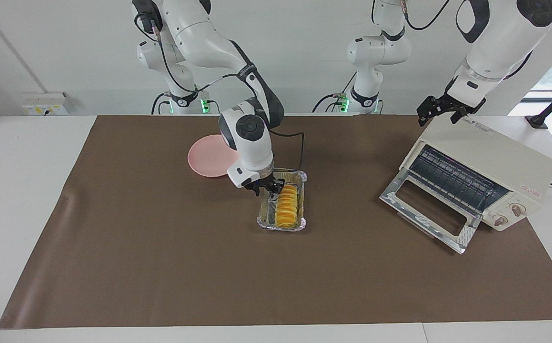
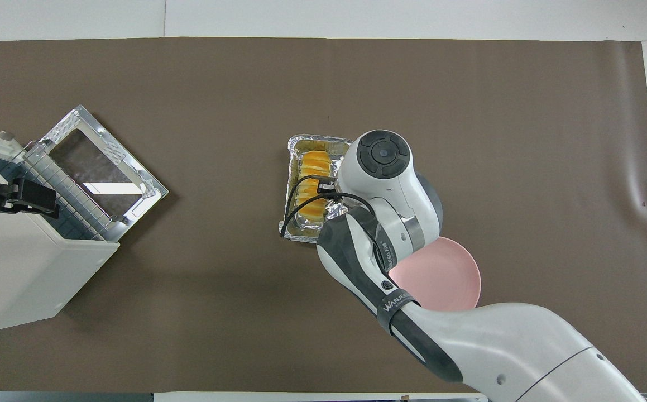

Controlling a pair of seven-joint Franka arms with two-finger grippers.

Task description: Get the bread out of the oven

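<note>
The bread [image 1: 287, 206] is a ridged golden-yellow loaf lying in a crinkled foil tray [image 1: 280, 226] in the middle of the table; it also shows in the overhead view [image 2: 313, 178]. My right gripper [image 1: 265, 186] is low over the tray's rim at its long side toward the right arm's end of the table, with its fingers apart and holding nothing. The oven [image 1: 499, 152] stands at the left arm's end of the table with its door [image 1: 428, 209] folded down and its wire rack bare. My left gripper [image 1: 440, 112] hangs open just over the oven's top edge and waits.
A pink plate [image 1: 206, 157] lies nearer to the robots than the tray, toward the right arm's end. A brown mat [image 1: 161, 267] covers the table. In the overhead view my right arm's wrist [image 2: 382, 167] covers part of the tray [image 2: 301, 142].
</note>
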